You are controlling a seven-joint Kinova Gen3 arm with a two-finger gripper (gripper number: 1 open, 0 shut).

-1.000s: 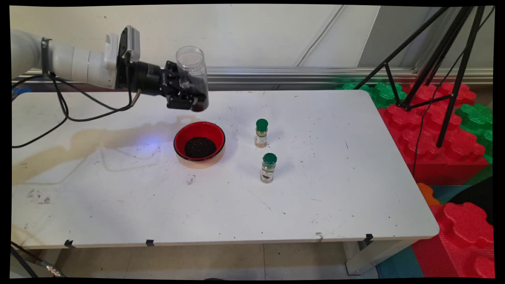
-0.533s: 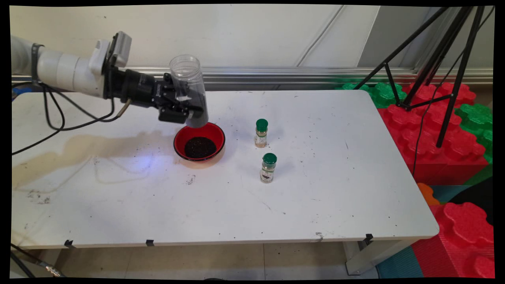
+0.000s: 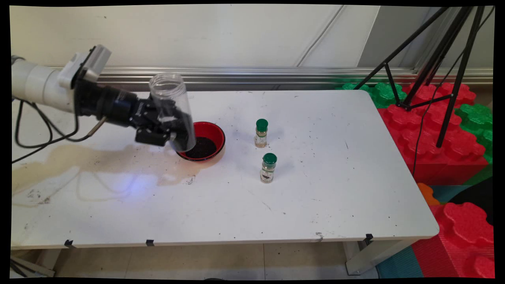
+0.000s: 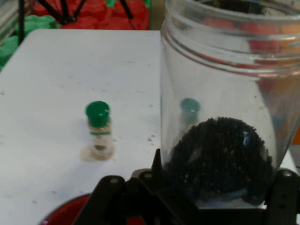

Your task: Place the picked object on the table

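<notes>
**Jar in grip, over bowl edge**

Gripper [image 3: 167, 132] clamped on clear jar [image 3: 172, 110] (dark grains at bottom, open mouth tilted up-left). Red bowl [image 3: 213, 136] just beyond fingertips, w/ grains inside. Two green-cap spice bottles [image 3: 261, 133] [image 3: 268, 168] farther past it.
</notes>
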